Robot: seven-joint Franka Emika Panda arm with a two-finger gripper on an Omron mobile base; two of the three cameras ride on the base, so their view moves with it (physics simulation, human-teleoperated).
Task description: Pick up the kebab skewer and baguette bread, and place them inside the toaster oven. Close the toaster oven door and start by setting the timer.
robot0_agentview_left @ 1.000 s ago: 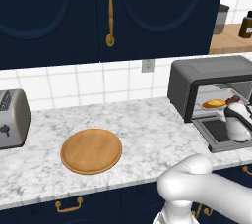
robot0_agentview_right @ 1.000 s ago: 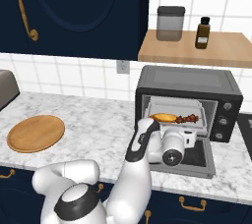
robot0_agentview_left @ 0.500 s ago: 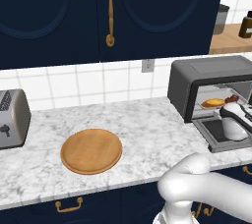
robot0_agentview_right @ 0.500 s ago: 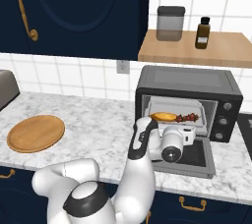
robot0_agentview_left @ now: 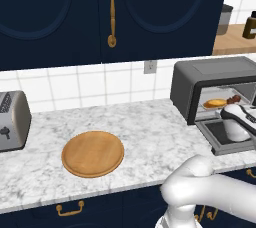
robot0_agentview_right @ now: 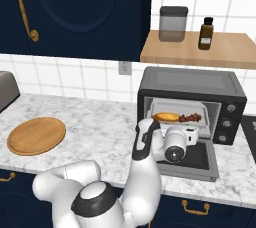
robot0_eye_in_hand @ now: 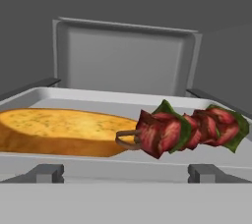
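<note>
The kebab skewer (robot0_eye_in_hand: 189, 129) and baguette bread (robot0_eye_in_hand: 64, 130) are already laid side by side on the tray inside the toaster oven (robot0_agentview_right: 192, 103). The toaster oven door (robot0_agentview_right: 192, 159) is left down (timer not set). The gripper (robot0_agentview_right: 192, 131) is wide open and nothing is held.

Baguette bread (robot0_eye_in_hand: 64, 130) and kebab skewer (robot0_eye_in_hand: 189, 129) side by side on tray inside open toaster oven (robot0_agentview_right: 192, 92).

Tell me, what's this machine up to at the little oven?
A white robot arm has its hand at the open toaster oven. The baguette bread and the kebab skewer lie side by side on the tray inside. The pincer is open and holds nothing. The toaster oven door is folded down, not yet closed. The round wooden plate on the counter is bare.
</note>
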